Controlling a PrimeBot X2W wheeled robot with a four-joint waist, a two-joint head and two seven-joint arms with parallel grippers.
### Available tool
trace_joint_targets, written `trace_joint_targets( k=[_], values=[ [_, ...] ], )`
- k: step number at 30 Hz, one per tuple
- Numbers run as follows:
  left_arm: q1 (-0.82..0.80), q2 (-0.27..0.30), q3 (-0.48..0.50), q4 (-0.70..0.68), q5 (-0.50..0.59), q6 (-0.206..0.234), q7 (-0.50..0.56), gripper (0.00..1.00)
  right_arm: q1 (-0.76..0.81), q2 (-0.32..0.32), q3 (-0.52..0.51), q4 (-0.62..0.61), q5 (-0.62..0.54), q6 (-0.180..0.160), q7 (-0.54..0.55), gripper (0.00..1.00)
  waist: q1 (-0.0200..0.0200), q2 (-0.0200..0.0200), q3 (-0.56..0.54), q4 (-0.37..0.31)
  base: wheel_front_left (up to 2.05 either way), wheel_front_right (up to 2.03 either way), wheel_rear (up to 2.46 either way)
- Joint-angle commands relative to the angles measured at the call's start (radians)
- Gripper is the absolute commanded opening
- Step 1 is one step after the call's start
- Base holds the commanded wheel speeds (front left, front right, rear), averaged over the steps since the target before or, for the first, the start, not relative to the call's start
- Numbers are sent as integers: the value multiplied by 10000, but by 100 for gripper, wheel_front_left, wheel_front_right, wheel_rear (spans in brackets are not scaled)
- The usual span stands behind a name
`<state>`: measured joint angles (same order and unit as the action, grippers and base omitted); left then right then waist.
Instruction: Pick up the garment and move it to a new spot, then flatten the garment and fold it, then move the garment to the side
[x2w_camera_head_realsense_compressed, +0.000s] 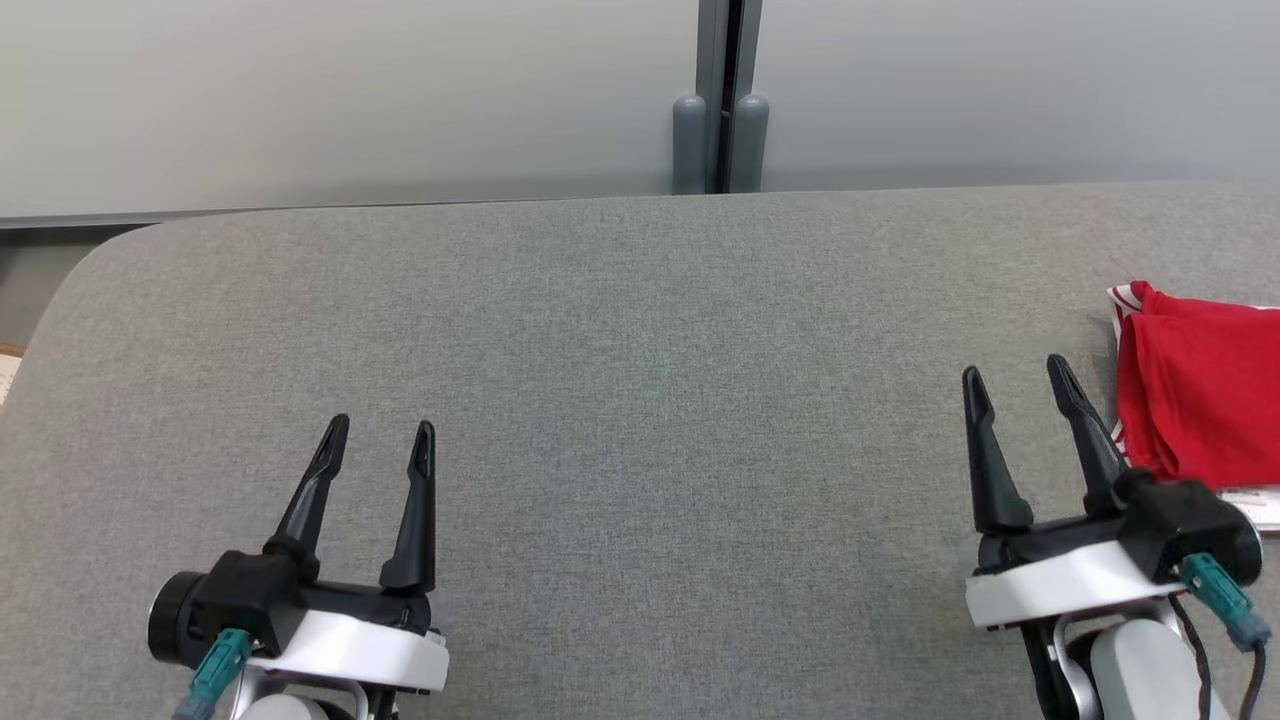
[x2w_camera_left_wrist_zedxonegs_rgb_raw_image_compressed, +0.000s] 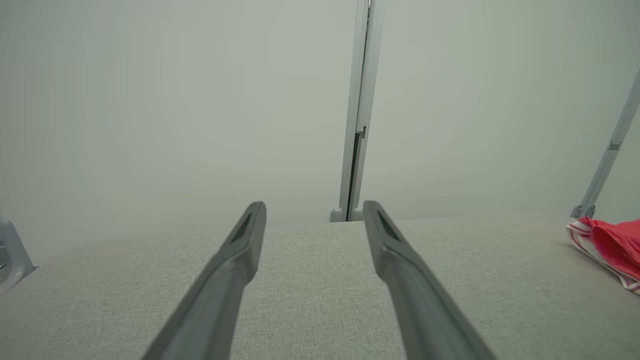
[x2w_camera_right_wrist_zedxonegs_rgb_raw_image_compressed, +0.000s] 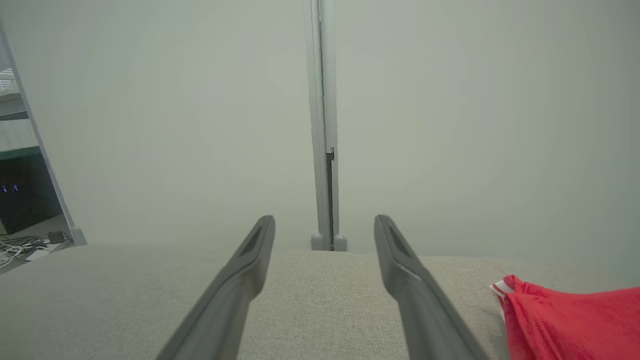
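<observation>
The garment is a red cloth with red-and-white striped trim, lying folded on the grey table at its right edge. It also shows at the right of the left wrist view as the garment and at the lower right of the right wrist view as the garment. My right gripper hangs open just left of the garment, with nothing between its fingers. At the lower left, far from the cloth, my left gripper is open and empty too.
A pale partition wall with a grey post stands behind the table's far edge. The table's left corner is rounded. Cables lie on the floor beyond the table at the left of the right wrist view.
</observation>
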<state>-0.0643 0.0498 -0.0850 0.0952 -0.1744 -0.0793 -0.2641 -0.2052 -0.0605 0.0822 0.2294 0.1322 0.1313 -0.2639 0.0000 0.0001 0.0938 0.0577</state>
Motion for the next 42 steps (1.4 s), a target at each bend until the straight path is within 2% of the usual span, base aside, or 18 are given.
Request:
trace_joint_targets(
  k=[1, 5, 19, 28, 35, 42],
  values=[
    [156, 29, 14, 5, 39, 123, 3, 100, 258, -13, -69, -119, -293, -9, -4, 100, 0, -1, -71, -9, 0, 0, 0],
    [374, 27, 32, 147, -11, 315, 3, 100, 792, 83, -231, -338, -627, -4, -5, 100, 0, -1, -148, -19, 0, 0, 0],
    [535, 27, 86, -94, 2, 416, 3, 100, 884, 90, -205, -587, -8, -6, -6, 100, 0, -1, -167, -68, 0, 0, 0],
    [569, 25, 196, -464, -24, 279, 3, 100, 971, 90, -143, -595, -61, -6, -6, 100, 0, -1, -163, -18, 0, 0, 0],
    [729, 26, 141, -324, -350, -232, 3, 100, 922, 92, -32, -584, -60, -6, -6, 100, 0, -1, -227, 10, 0, 0, 0],
    [764, 28, 306, -426, -547, -344, 3, 100, 959, 92, 42, -570, -42, -4, -6, 100, 0, -1, -240, 2, 0, 0, 0]
  ],
)
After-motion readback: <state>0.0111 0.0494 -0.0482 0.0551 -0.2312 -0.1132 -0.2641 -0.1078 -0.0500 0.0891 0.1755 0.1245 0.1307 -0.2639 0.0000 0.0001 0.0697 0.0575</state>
